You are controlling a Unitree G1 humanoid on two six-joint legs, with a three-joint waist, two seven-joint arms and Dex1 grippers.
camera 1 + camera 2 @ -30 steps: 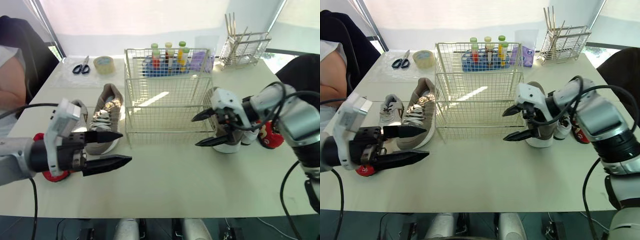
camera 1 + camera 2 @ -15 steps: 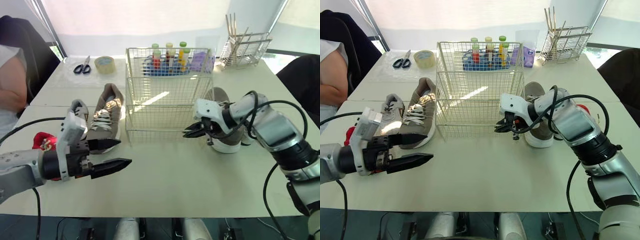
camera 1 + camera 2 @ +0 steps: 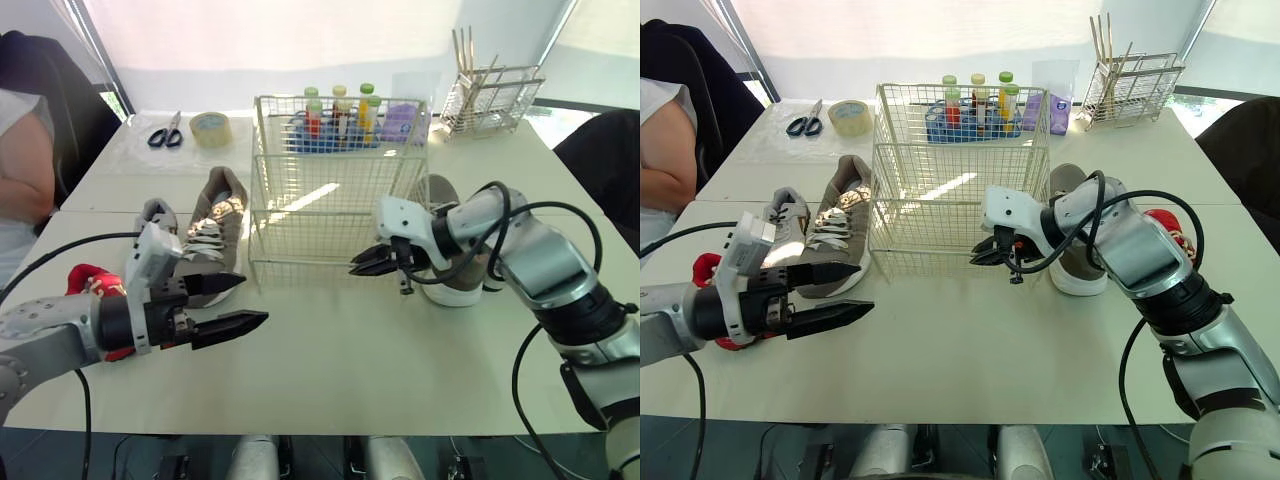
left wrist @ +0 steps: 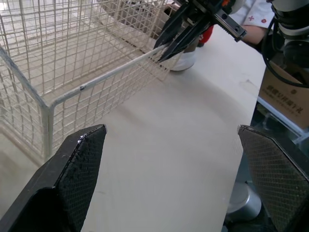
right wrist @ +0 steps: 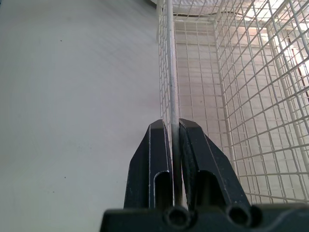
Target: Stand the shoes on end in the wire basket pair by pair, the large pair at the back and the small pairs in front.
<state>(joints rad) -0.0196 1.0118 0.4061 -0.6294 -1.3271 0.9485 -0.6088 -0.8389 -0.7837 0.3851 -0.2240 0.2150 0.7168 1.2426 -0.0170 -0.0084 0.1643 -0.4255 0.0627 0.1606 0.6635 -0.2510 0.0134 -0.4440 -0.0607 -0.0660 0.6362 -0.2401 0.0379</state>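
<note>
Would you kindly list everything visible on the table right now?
wire basket: one, white, table centre.
sneakers: two, grey-tan, left of basket.
shoe: one, grey-white, right of basket.
red items: two, one either side, partly hidden.
scissors: one, dark-handled, back left.
tape roll: one, yellowish, beside scissors.
bottles: several, coloured caps, behind basket.
stick rack: one, wire, back right.
person: one, far left edge.
left gripper: open, before sneakers.
right gripper: shut on wire basket.

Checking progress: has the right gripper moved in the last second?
Yes: the right gripper swung from the white shoe toward the robot's left, onto the wire basket.
</note>
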